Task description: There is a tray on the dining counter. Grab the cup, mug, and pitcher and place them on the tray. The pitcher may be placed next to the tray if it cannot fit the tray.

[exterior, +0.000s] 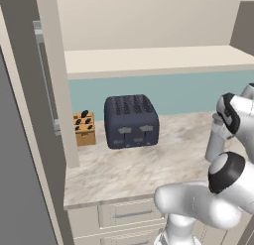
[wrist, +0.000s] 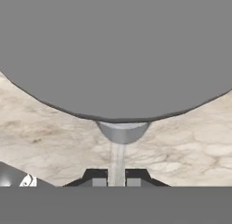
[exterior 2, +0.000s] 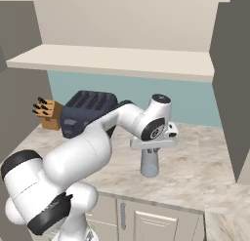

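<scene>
Gripping the slim grey glass pitcher (exterior 2: 150,164) on veined marble, hand (wrist: 117,181) clamped.

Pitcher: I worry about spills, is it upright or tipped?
Upright. The pitcher stands vertically on the marble counter beneath the shut end effector.

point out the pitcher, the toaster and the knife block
pitcher (exterior 2: 150,166), right base view, lower body
toaster (exterior: 131,121), left base view, front face
knife block (exterior: 85,130), left base view, wooden front
</scene>
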